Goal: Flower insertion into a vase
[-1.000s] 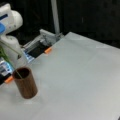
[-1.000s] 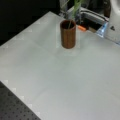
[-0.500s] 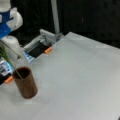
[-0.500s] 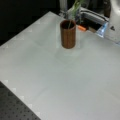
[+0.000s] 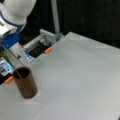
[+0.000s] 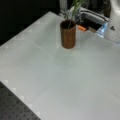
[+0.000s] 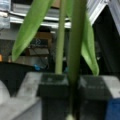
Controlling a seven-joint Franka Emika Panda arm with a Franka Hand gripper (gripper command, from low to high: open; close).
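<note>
Stem now at the vase's rim

Flower (image 5: 10, 58) and arm have kept about the same height over the last second: in a front view the green stem slants from under the white and blue arm (image 5: 15, 15) down to the open mouth of the vase (image 5: 25, 83). The vase itself has not shifted. It stands upright on the white table (image 5: 80, 75), near a front view's left edge, and in both front views it keeps its place; the stem rises from its mouth toward a front view's top (image 6: 71, 15).

In the wrist view the gripper (image 7: 72, 87) is closed on the stem, its 2 dark fingers (image 7: 53, 86) pressed either side of it, with long green leaves (image 7: 30, 27) fanning out beyond. The gripper sits above the vase, not touching it.

My reading is that insertion is under way: the stem's tip is at the vase's rim, not yet inside, and the flower is held by the gripper and not yet let go.
</note>
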